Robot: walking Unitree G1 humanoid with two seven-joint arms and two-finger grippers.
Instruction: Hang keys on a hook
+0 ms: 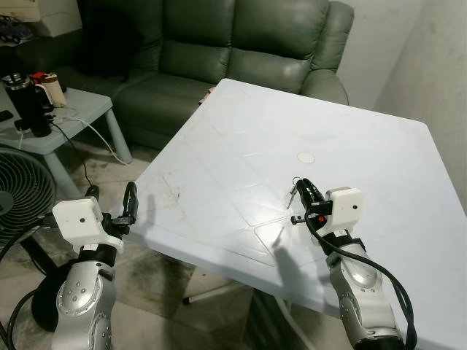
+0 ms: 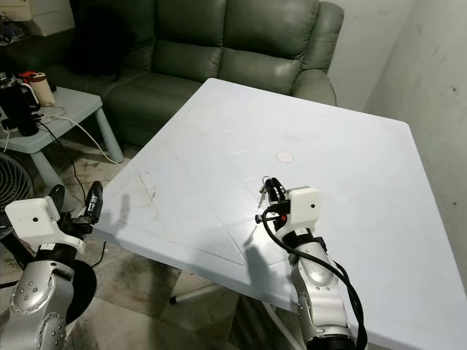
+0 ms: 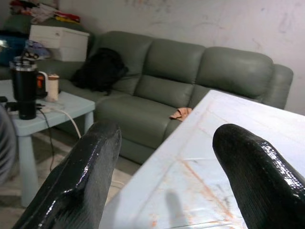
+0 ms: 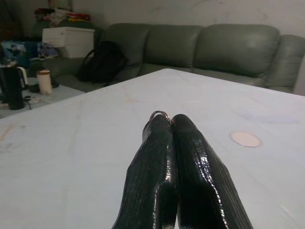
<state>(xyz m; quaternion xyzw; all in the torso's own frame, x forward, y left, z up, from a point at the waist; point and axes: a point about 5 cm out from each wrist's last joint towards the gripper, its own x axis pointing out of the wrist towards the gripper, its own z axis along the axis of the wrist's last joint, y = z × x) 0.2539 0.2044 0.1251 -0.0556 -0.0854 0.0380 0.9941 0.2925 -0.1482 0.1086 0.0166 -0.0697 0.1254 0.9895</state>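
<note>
Right end effector [image 1: 305, 191] pinches keys [image 4: 160, 115] over the table [image 1: 379, 168]; left end effector [image 1: 111, 204] hangs released.

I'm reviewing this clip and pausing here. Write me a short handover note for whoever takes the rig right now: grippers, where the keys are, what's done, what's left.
Right gripper: shut on the keys, held low over the white table; a metal ring pokes out between the fingertips in the right wrist view.
Left gripper: open, holding nothing, hovering off the table's near left corner.
Done: keys picked up and in the grip.
Left: find the hook, carry the keys to it and hang them. The small round disc on the table is not part of the job.
</note>
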